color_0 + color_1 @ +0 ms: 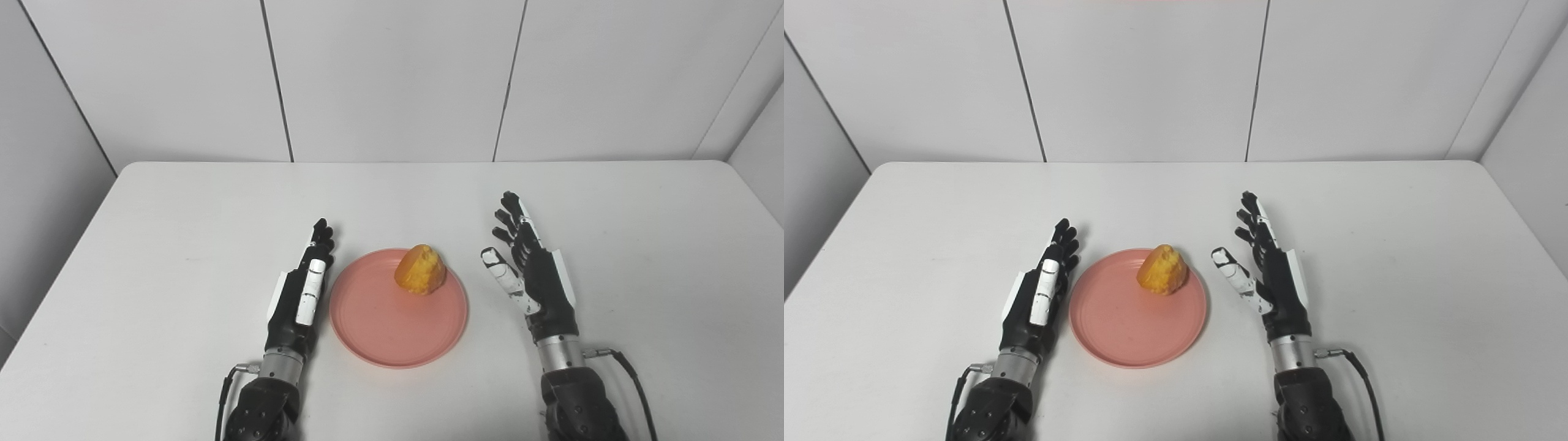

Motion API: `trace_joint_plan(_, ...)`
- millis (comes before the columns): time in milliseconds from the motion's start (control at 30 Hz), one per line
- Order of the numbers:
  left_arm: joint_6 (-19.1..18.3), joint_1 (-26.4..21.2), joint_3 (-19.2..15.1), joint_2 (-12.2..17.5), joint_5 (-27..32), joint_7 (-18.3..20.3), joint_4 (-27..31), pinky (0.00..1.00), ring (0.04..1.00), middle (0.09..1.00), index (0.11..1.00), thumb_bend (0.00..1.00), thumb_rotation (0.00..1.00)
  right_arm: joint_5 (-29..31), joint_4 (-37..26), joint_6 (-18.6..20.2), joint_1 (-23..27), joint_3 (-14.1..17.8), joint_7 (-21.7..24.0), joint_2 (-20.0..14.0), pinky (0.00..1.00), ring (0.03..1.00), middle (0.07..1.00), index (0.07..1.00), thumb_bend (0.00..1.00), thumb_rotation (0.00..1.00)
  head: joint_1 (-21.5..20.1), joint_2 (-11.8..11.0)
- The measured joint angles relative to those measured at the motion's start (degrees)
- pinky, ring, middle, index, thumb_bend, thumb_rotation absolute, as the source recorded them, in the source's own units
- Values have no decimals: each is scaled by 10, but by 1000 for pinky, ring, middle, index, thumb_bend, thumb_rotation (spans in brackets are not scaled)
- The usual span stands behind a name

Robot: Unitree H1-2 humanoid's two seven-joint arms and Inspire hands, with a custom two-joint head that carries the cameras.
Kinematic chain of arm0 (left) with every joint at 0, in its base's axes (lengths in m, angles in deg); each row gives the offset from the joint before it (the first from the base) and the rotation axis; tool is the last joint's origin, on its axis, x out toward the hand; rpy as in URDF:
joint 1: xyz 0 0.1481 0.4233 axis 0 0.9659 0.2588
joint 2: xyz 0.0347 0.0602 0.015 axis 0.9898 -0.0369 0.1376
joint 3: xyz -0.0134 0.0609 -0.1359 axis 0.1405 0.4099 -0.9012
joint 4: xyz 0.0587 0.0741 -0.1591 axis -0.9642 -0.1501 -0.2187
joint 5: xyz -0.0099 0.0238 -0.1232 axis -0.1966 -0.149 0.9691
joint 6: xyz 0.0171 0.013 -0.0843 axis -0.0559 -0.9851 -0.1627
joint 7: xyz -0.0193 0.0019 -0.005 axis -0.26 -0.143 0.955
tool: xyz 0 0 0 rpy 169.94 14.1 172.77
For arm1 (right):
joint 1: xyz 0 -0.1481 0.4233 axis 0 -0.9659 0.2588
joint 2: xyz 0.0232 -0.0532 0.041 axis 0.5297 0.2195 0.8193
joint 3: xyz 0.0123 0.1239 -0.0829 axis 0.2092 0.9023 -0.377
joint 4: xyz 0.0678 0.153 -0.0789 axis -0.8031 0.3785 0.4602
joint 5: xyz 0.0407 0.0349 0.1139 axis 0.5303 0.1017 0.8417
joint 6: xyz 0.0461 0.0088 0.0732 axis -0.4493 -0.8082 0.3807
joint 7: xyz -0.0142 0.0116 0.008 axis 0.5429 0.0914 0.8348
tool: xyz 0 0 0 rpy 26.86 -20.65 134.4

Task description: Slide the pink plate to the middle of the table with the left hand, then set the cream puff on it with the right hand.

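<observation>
While both hands flank it empty, cream puff [420,269] sits on pink plate [380,324]

The white table [184,245] bears only the pink plate [380,324] near its front middle.

White table [184,245] before white panelled wall [392,79].

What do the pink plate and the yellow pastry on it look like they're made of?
Pink plate: probably plastic; matte, even colour, faint concentric rings, thin raised rim. Pastry: looks like baked dough or a foam replica; bumpy golden-orange surface, dull finish. Real or fake cannot be told.
</observation>
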Motion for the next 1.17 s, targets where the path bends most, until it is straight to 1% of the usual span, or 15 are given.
trace_joint_plan(67, 6, -2, -12, -5, 2, -8, -3, 1000, 1000, 999, 945, 660, 927, 4, -11, 21, -8, 2, 4, 3, 974, 1000, 1000, 1000, 586, 819, -2, 0)
trace_joint_plan(200, 13, -2, -13, -6, 7, -9, -3, 1000, 1000, 1000, 985, 614, 947, 12, -28, 47, -22, 1, 6, 10, 976, 996, 1000, 1000, 555, 835, -2, 4)
trace_joint_plan(233, 14, -2, -14, -6, 8, -8, -4, 1000, 1000, 1000, 989, 608, 925, 12, -33, 56, -26, 1, 5, 13, 971, 994, 1000, 1000, 551, 835, -3, 5)
trace_joint_plan(267, 16, -2, -15, -6, 12, -7, -4, 1000, 1000, 1000, 989, 599, 912, 11, -38, 66, -30, 1, 5, 15, 965, 990, 1000, 1000, 554, 822, -4, 6)
trace_joint_plan(367, 19, -3, -18, -6, 25, -5, -5, 1000, 1000, 1000, 987, 619, 905, 11, -44, 79, -35, 1, 3, 25, 959, 988, 1000, 1000, 539, 803, -4, 6)
trace_joint_plan(400, 19, -3, -18, -6, 27, -5, -6, 1000, 998, 998, 982, 610, 914, 12, -44, 82, -35, 3, 2, 30, 965, 986, 1000, 997, 531, 783, -5, 6)
trace_joint_plan(433, 19, -3, -18, -6, 27, -5, -6, 1000, 1000, 999, 980, 599, 919, 15, -44, 83, -36, 4, 2, 34, 968, 979, 996, 986, 528, 747, -4, 7)
trace_joint_plan(467, 19, -3, -18, -6, 28, -5, -6, 1000, 1000, 1000, 977, 602, 910, 19, -43, 83, -36, 6, 1, 40, 966, 977, 993, 980, 517, 738, -4, 6)
trace_joint_plan(567, 19, -4, -19, -6, 32, -5, -6, 1000, 994, 991, 964, 636, 893, 17, -40, 84, -35, 7, -1, 49, 968, 980, 997, 983, 510, 771, -1, 4)
trace_joint_plan(633, 19, -4, -18, -6, 28, -6, -6, 1000, 995, 993, 970, 653, 912, 11, -40, 84, -35, 4, 0, 48, 973, 982, 1000, 989, 527, 803, 2, 5)
trace_joint_plan(767, 19, -4, -15, -6, 22, -6, -6, 1000, 1000, 1000, 979, 665, 911, 10, -39, 85, -35, 4, 0, 46, 963, 973, 985, 969, 530, 773, 5, 5)
trace_joint_plan(867, 19, -4, -16, -8, 22, -7, -6, 1000, 1000, 997, 946, 675, 901, 4, -35, 84, -31, 4, 0, 42, 957, 967, 988, 978, 534, 813, 5, 5)
trace_joint_plan(1033, 16, -4, -14, -7, 11, -8, -6, 1000, 1000, 1000, 973, 671, 934, -5, -21, 84, -19, 5, 0, 37, 948, 967, 985, 974, 512, 812, 13, 1)
trace_joint_plan(1133, 15, -3, -13, -7, 1, -11, -5, 1000, 997, 994, 957, 694, 915, -6, -12, 80, -13, 8, 0, 36, 954, 976, 992, 978, 513, 813, 13, -2)
trace_joint_plan(1167, 15, -3, -13, -7, 1, -11, -5, 1000, 995, 991, 948, 699, 903, -6, -10, 79, -10, 9, 0, 36, 962, 981, 996, 981, 520, 829, 13, -2)
